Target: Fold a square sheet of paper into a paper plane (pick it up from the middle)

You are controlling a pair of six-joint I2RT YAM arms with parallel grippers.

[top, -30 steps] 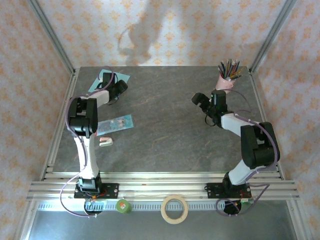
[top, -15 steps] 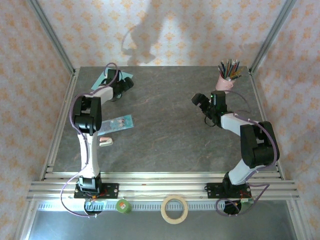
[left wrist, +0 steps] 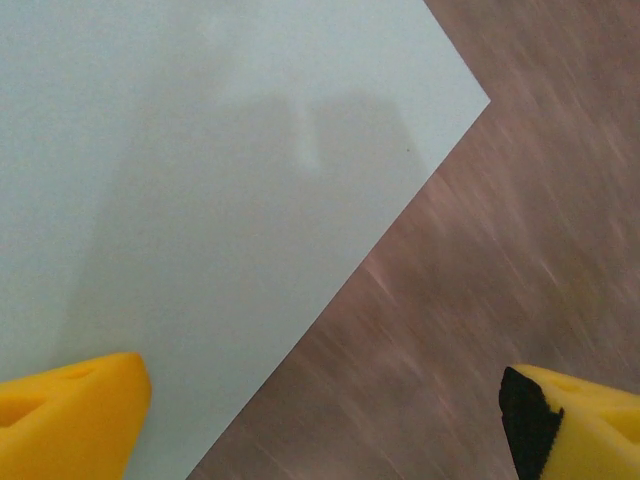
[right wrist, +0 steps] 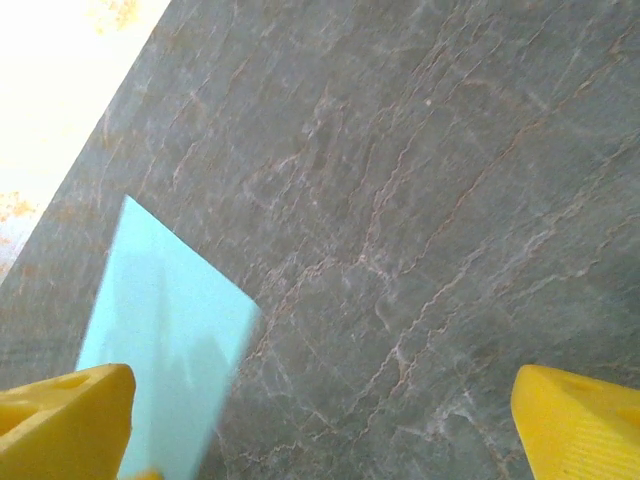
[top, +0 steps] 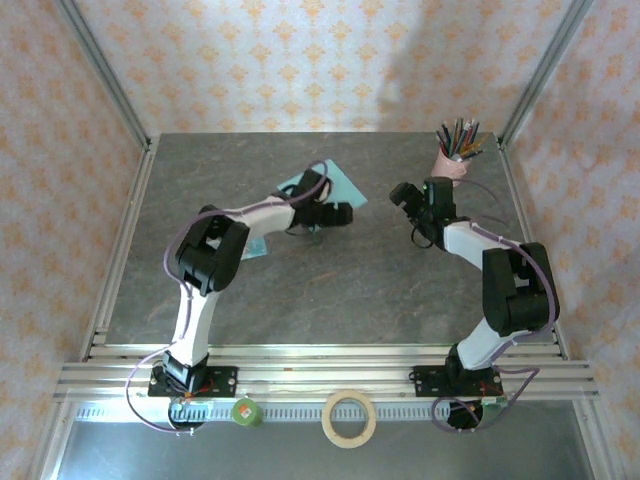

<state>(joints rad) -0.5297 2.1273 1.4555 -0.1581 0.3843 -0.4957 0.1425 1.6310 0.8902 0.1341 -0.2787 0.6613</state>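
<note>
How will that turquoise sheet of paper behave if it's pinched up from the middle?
The square sheet of paper looks thin and lies flat, so it would probably droop around a pinch. It seems light and may slide on the smooth table rather than lift.
</note>
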